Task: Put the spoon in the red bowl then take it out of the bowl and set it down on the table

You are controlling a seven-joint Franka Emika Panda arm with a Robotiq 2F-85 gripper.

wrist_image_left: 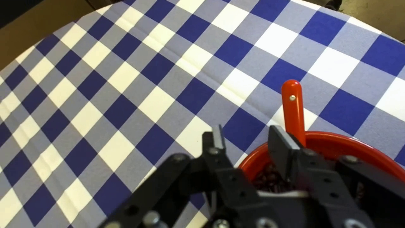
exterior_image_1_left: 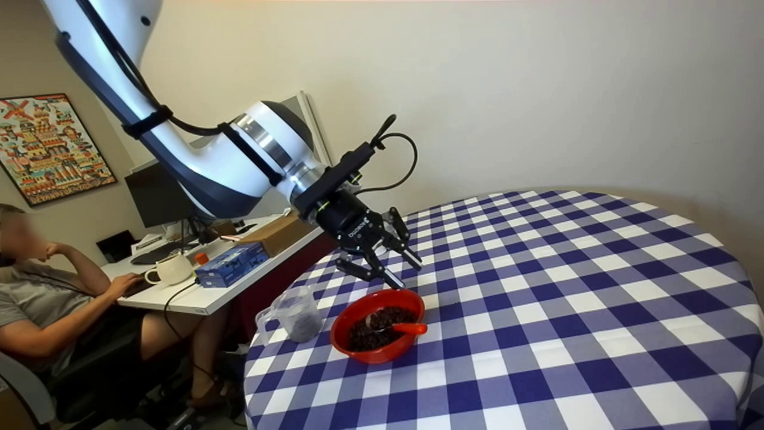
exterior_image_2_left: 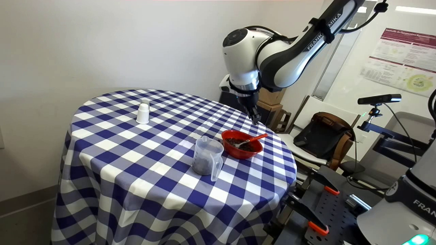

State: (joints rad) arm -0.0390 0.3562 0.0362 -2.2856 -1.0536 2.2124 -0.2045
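While poising one gripper with parted jaws near one red bowl, am counting one spoon lying in it, one jug beside it, one checkered table beneath, one person and pale wall beyond

A white Franka arm, edged in dark grey, carries black straps, white "FRANK" lettering, a silver band and a thin, looping black cable, all above its black pincer of jointed links, silver screw heads and silver-grey fingertips.
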